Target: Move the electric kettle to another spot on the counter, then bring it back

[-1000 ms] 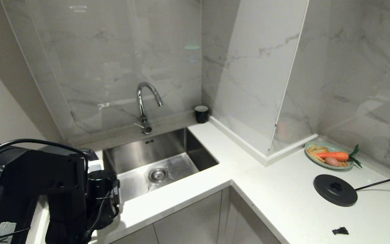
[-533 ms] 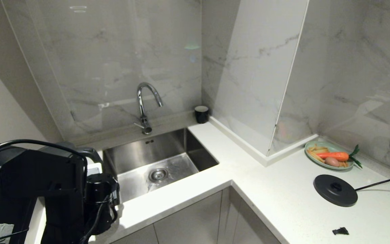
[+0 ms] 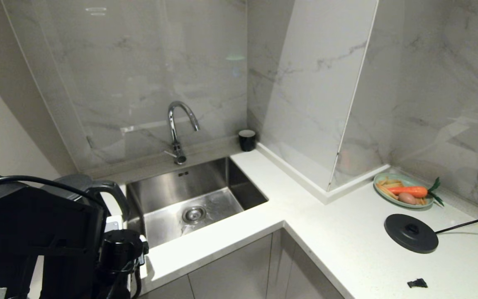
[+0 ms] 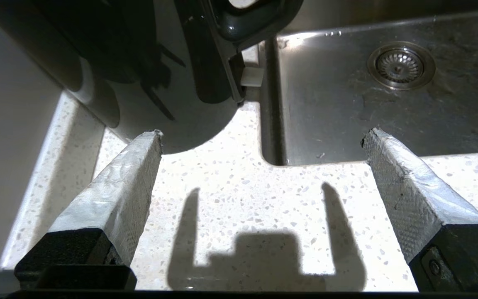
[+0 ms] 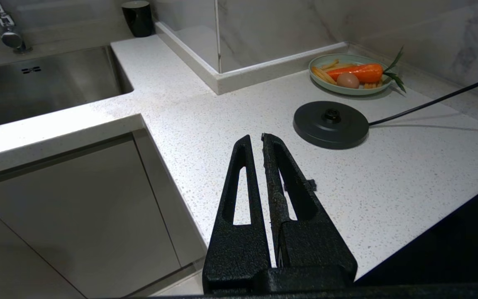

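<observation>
Standing on the counter (image 3: 230, 245) at the far left, just left of the sink (image 3: 197, 199), the electric kettle (image 4: 152, 70) is well apart from its round base (image 3: 410, 232), which lies bare on the right-hand run near the plate of vegetables (image 3: 405, 190). That suggests the first half of the job is done: the kettle sits in a new spot and nothing grips it. The left gripper (image 4: 259, 145) has its fingers spread wide with only speckled stone between them; one finger tip (image 4: 147, 143) looks level with the kettle's lower edge, though whether it touches cannot be told. What seems left is to take hold of the kettle again and carry it back to the base. The right gripper (image 5: 255, 143) hangs parked off the near counter edge on the right, its fingers together and holding nothing.

Much is hidden. From the head, the left arm (image 3: 40, 236) blocks nearly all of the kettle, leaving only its handle (image 3: 106, 193) and a sliver of lid. At the wrist, the kettle's top is cut off, so the lid and lettering are out of sight. A small dark scrap (image 3: 416, 283) on the near right counter is too small to identify
</observation>
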Tool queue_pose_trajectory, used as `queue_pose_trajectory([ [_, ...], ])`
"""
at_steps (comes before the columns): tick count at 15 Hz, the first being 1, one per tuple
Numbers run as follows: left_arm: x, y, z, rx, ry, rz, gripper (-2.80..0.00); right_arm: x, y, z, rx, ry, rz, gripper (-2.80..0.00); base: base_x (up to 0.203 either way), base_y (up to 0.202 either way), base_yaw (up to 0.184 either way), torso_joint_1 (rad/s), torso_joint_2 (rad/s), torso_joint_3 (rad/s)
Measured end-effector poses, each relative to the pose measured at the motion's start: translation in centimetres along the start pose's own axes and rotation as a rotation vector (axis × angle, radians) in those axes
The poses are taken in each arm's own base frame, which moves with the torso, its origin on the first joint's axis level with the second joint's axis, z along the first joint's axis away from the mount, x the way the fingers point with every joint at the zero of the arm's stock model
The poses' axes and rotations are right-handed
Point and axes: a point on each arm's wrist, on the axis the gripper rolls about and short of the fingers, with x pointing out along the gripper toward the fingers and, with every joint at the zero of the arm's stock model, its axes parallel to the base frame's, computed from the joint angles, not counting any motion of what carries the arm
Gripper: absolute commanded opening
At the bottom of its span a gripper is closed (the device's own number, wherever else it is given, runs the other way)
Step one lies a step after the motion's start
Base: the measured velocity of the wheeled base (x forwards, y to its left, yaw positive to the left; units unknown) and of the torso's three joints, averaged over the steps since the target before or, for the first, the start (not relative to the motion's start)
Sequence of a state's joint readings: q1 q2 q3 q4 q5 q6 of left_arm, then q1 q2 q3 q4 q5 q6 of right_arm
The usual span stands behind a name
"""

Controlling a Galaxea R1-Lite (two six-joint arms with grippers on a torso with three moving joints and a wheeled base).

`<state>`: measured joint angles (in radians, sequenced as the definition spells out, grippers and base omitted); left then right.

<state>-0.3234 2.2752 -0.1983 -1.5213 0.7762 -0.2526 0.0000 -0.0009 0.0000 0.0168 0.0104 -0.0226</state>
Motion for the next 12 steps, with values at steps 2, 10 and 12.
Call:
queue_pose_trajectory([
  [2,-1.5,0.1,0.8,-0.006,-0.021,-0.037,0.0,0.0,0.0,0.0,0.0,0.0,0.0,-2.8,0.0,0.0,0.0,0.0,0.0,0.0],
  [10,-8.4,1.9,3.9,-0.023,-0.149,-0.203,0.0,0.0,0.0,0.0,-0.001,0.0,0.0,-2.8,0.0,0.0,0.0,0.0,0.0,0.0],
  [12,-10.0,3.0,5.3,-0.033,-0.216,-0.231,0.0,0.0,0.0,0.0,-0.003,0.0,0.0,-2.8,0.0,0.0,0.0,0.0,0.0,0.0],
])
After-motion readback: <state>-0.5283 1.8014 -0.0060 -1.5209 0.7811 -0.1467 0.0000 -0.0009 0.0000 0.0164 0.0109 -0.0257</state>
